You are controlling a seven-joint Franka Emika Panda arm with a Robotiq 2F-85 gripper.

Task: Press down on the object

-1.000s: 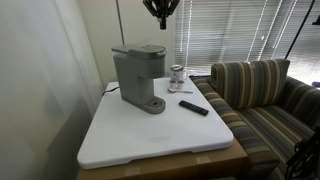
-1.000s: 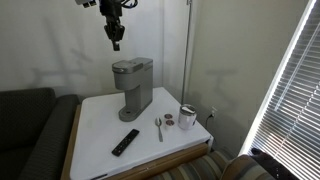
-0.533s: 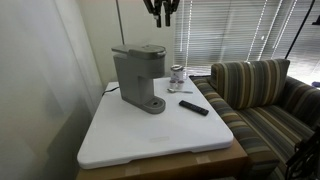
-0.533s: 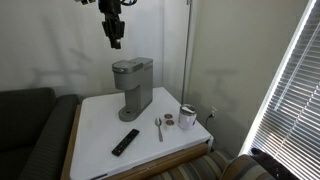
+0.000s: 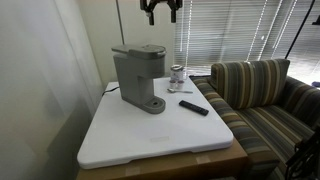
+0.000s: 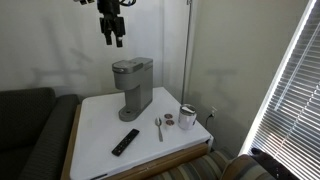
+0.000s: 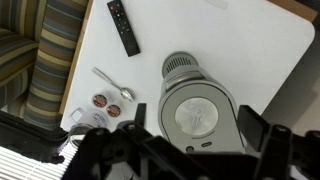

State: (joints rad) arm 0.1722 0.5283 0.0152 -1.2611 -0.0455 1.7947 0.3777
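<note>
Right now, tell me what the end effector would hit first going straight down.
Probably the round lid of the grey plastic coffee maker, which lies almost directly beneath the open end effector; exact alignment is unclear.

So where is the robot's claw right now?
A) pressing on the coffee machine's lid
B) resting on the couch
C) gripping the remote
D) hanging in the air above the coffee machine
D: the gripper hangs well above the coffee machine, with bare wall showing between them.
</note>
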